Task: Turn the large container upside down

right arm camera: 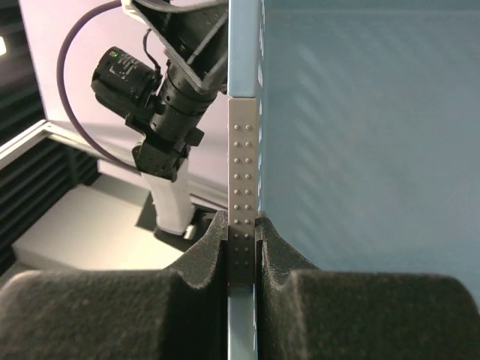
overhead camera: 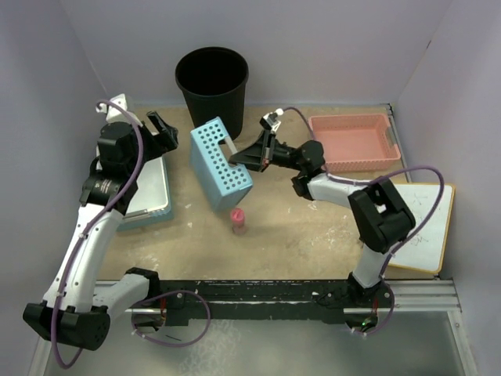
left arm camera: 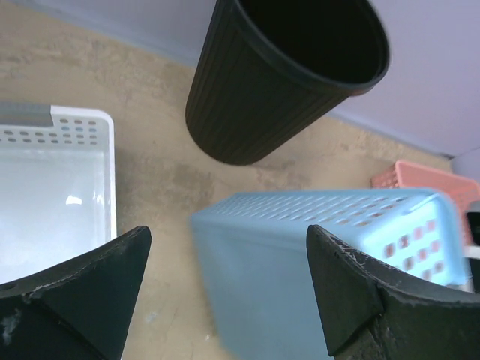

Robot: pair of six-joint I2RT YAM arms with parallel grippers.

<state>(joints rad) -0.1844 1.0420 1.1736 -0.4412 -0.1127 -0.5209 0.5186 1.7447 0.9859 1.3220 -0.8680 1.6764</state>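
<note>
While on its side, lg container [overhead camera: 213, 100] held by right gripper.

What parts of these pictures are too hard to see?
Bottom of the black bin: top view, lost in darkness inside.
The small pink thing: top view, too small to name.
The white basket: top view, left arm covers part.
The table: right wrist view, blue basket blocks it.
</note>
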